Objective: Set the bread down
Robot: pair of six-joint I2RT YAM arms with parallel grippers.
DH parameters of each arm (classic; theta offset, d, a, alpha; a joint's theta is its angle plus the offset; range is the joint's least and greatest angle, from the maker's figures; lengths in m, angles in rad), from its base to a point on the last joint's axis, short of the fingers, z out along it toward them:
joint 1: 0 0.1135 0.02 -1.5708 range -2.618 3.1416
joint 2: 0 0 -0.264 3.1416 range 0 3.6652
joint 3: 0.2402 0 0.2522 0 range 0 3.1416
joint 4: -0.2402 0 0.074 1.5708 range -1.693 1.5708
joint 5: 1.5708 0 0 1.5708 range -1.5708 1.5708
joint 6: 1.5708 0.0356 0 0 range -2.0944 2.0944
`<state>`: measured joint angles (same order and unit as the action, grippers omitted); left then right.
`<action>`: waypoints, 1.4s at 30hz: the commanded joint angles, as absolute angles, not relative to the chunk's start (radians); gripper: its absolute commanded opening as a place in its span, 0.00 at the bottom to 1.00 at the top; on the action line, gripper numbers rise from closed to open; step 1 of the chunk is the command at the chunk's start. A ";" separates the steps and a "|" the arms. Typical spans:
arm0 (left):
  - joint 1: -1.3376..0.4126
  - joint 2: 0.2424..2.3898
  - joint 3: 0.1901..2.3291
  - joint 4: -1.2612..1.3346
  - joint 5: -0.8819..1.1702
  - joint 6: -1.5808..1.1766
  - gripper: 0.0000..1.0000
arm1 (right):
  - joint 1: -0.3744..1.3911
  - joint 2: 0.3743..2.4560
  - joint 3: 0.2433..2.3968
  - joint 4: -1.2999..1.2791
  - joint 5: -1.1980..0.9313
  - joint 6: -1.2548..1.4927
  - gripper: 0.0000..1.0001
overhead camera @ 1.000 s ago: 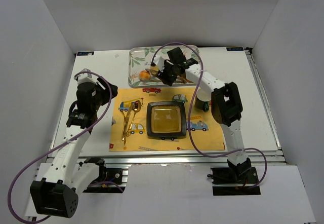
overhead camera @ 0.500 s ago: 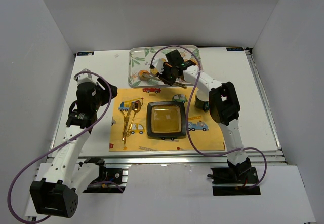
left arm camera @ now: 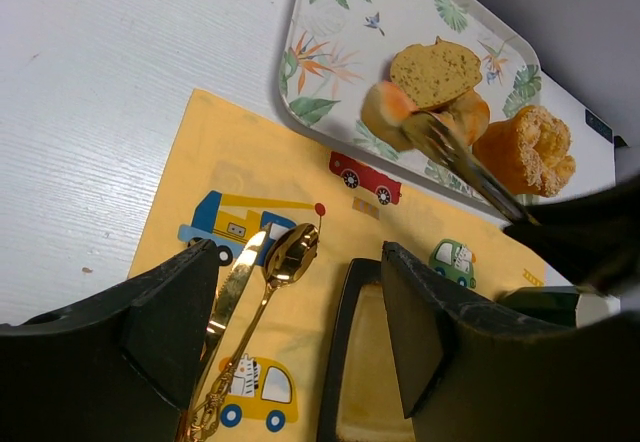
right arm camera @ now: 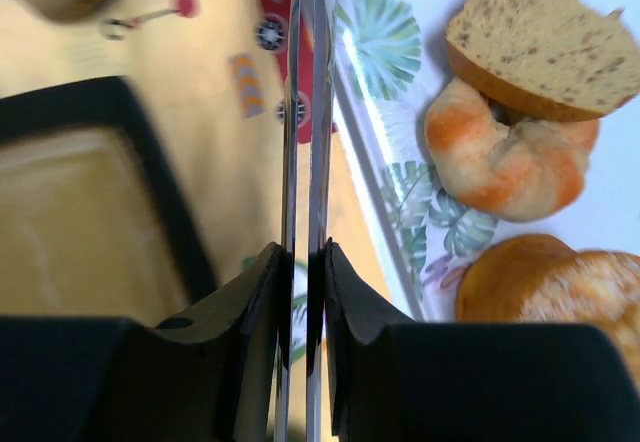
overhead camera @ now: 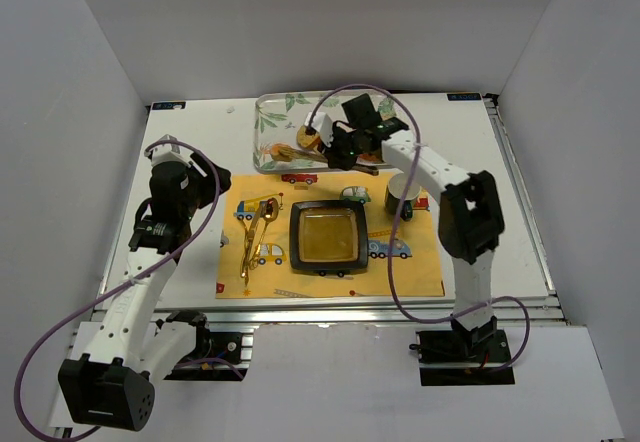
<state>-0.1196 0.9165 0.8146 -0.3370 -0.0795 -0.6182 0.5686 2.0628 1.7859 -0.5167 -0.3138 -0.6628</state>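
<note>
Metal tongs (right arm camera: pixel 305 112) are sitting clamped between the right gripper's (right arm camera: pixel 302 262) fingers. Their blades are lying almost together and reaching over the rim of the tray (left arm camera: pixel 330 52) to the bread (left arm camera: pixel 383 112), which is rising between their tips from the tray's near-left part, just beside the slice (left arm camera: pixel 436 67) and the ridged pastry (right arm camera: pixel 510 162). The blade tips are running out of the right wrist view, but they are pinching the bread. The step in hand is looking like lifting the gripped bread and carrying it off — probably to the black plate (overhead camera: pixel 327 239) on the mat (overhead camera: pixel 410 277), though that is a guess. Doing it well is calling for centring the tips on the ball's widest part, squeezing gently so the smooth crust is not squirting sideways, and lifting clear of the rim before swinging over — low passes are risking a knock. The left gripper (left arm camera: pixel 300 312) is hanging above the mat and tabletop with fingers apart, holding nothing, well apart from the bread.
</note>
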 commanded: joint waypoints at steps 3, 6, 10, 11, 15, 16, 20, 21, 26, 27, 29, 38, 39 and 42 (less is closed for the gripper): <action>-0.114 0.887 0.848 -0.339 -0.100 -0.607 0.76 | 0.561 1.769 1.634 -0.621 -0.443 -0.741 0.10; -0.112 0.885 0.841 -0.327 -0.098 -0.609 0.75 | 0.563 1.616 1.455 -0.652 -0.440 -0.807 0.11; -0.114 0.887 0.824 -0.305 -0.089 -0.617 0.76 | 0.561 1.470 1.269 -0.728 -0.434 -0.833 0.12; -0.112 0.890 0.821 -0.304 -0.083 -0.618 0.75 | 0.563 1.430 1.243 -0.736 -0.433 -0.830 0.12; -0.112 0.897 0.813 -0.287 -0.068 -0.618 0.75 | 0.563 1.375 1.109 -0.729 -0.416 -0.799 0.15; -0.112 0.899 0.811 -0.285 -0.064 -0.618 0.75 | 0.563 1.371 1.095 -0.723 -0.408 -0.793 0.15; -0.112 0.907 0.811 -0.282 -0.055 -0.617 0.75 | 0.563 1.373 1.054 -0.689 -0.397 -0.781 0.27; -0.112 0.907 0.811 -0.281 -0.054 -0.617 0.75 | 0.563 1.374 1.049 -0.689 -0.397 -0.781 0.32; -0.112 0.902 0.810 -0.276 -0.057 -0.620 0.75 | 0.561 1.358 1.048 -0.710 -0.425 -0.805 0.47; -0.110 0.902 0.808 -0.275 -0.058 -0.621 0.75 | 0.561 1.350 1.051 -0.721 -0.431 -0.811 0.50; -0.112 0.902 0.804 -0.268 -0.058 -0.626 0.76 | 0.563 1.336 1.060 -0.730 -0.442 -0.819 0.52; -0.112 0.919 0.816 -0.268 -0.051 -0.620 0.75 | 0.558 1.252 1.080 -0.753 -0.494 -0.815 0.50; -0.112 0.920 0.816 -0.268 -0.049 -0.618 0.75 | 0.554 1.243 1.089 -0.752 -0.511 -0.812 0.44; -0.110 0.928 0.816 -0.255 -0.034 -0.626 0.75 | 0.531 1.209 1.120 -0.712 -0.538 -0.764 0.20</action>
